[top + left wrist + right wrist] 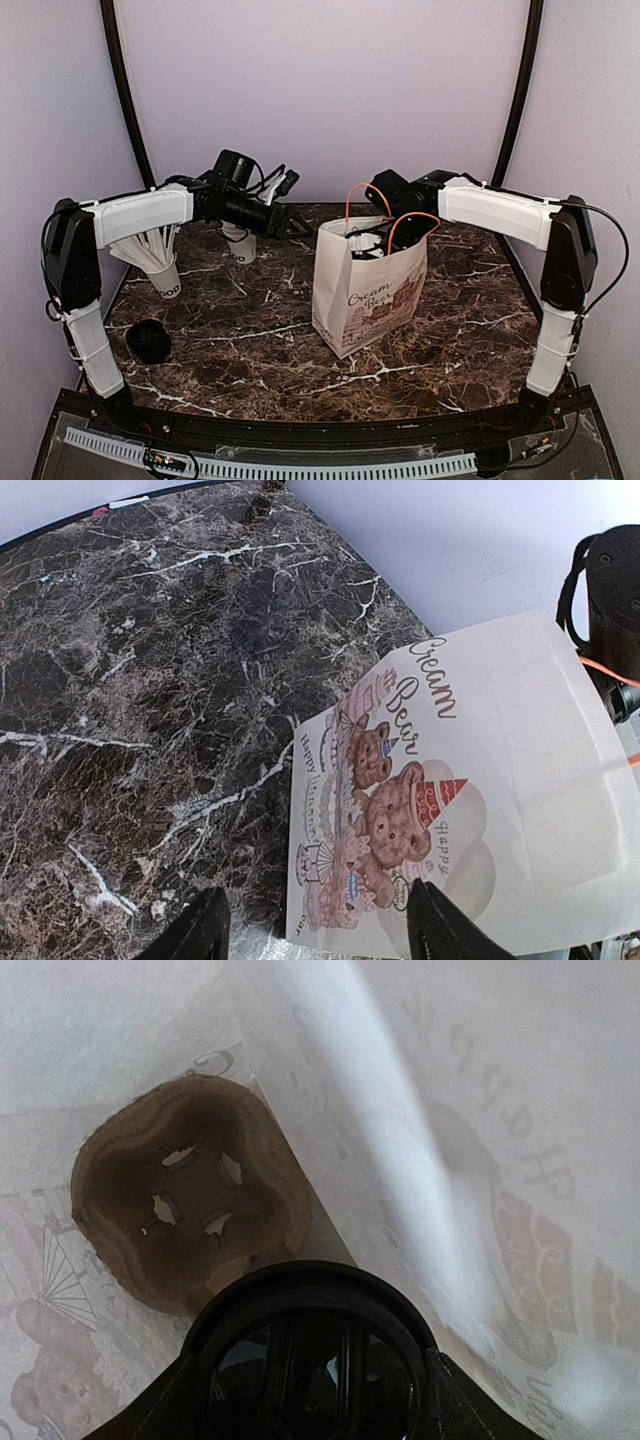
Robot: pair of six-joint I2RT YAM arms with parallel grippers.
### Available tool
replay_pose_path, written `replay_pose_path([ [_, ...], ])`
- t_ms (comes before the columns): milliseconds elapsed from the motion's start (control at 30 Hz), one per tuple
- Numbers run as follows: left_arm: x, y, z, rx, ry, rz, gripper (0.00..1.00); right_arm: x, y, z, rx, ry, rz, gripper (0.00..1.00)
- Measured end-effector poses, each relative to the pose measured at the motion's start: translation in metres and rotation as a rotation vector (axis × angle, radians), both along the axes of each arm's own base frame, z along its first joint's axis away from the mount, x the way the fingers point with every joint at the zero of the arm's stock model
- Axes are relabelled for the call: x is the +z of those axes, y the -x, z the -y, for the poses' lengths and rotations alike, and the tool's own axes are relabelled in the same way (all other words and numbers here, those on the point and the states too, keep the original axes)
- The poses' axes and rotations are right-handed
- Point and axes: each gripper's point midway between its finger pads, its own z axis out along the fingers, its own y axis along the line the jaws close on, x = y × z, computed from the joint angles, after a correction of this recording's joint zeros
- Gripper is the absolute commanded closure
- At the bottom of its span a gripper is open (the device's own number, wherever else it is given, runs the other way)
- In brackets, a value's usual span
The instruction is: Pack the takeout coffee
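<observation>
A dark brown marble desk (250, 350) veined with white sits in a pale lilac booth: a plain back wall (320, 80), side walls (50, 100) angling in, black curved strips (125, 90) at the corners. Light is soft and even; a white slotted rail (330, 467) lines the near edge.

This is a robot test booth dressed as a café counter: plain pale walls (330, 90) close in a small marble-patterned table (300, 350), and two robot arms (140, 215) are bolted along the frame's bottom edge. A printed "Cream Bear" paper bag (370, 290) at centre and a cup of wrapped straws (163, 275) at left supply the café props.
</observation>
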Motion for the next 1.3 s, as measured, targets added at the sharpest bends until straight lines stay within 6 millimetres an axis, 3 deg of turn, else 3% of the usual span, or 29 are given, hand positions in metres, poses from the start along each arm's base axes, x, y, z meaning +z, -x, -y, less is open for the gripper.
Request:
replay_pose_path([
  [633,0.003,0.001,-0.001,-0.011,-0.004,0.021,0.36,-0.008,-0.003,-0.018,-0.068,0.081,0.092,0.51],
  [1000,0.056,0.012,-0.01,-0.008,0.041,0.133,0.36,-0.002,-0.004,-0.017,-0.08,0.078,0.085,0.31],
  [1100,0.059,0.013,-0.01,-0.008,0.042,0.144,0.36,0.001,-0.004,-0.014,-0.088,0.088,0.082,0.26],
  [1200,0.054,0.014,-0.011,-0.007,0.035,0.135,0.36,0.003,-0.004,-0.01,-0.096,0.103,0.079,0.17],
  [1300,0.048,0.015,-0.012,-0.005,0.025,0.122,0.36,0.005,-0.003,-0.006,-0.1,0.12,0.081,0.14],
])
